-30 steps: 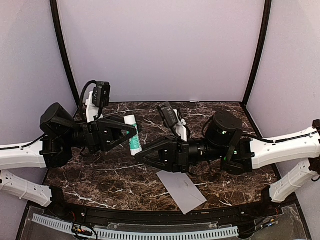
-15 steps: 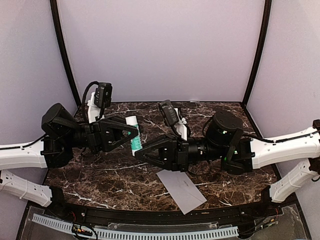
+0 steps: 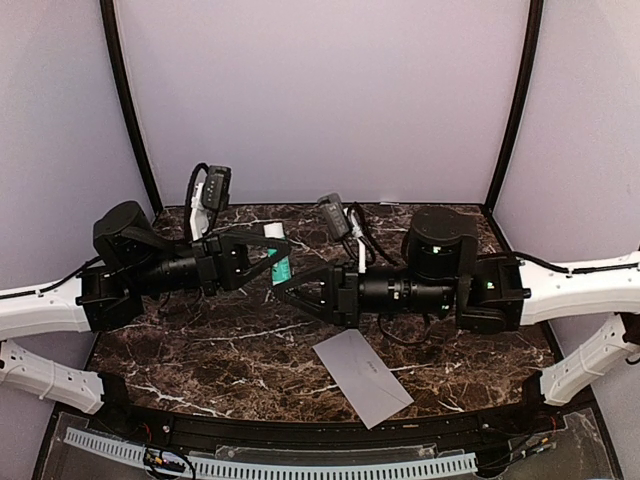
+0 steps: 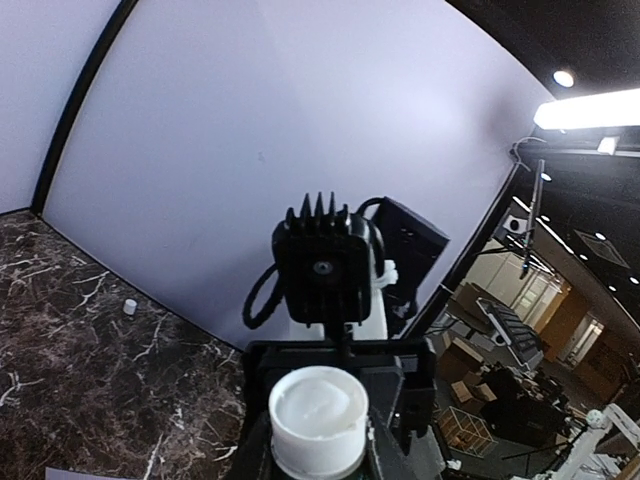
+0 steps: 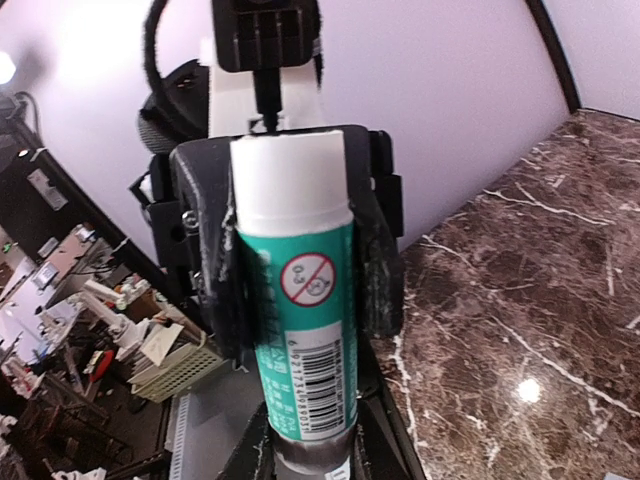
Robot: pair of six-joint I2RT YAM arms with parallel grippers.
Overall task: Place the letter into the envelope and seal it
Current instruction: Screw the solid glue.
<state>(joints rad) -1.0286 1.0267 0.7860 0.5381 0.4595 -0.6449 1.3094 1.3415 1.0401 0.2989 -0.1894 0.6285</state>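
A glue stick with a teal body and a white top is held in the air between both grippers. My left gripper is shut on its upper part; in the left wrist view the stick's white top faces the camera. My right gripper is closed on the stick's whitish lower end, which also shows in the right wrist view below the teal body. The grey envelope lies flat near the front edge. The letter is not in view.
A small white cap-like piece lies on the marble table near the right wall. Both arms stretch across the middle above the table. Pale walls close in the back and both sides.
Both grippers have come down and moved toward the back wall. My right gripper has stayed closed on the glue stick's lower end. The envelope has not moved.
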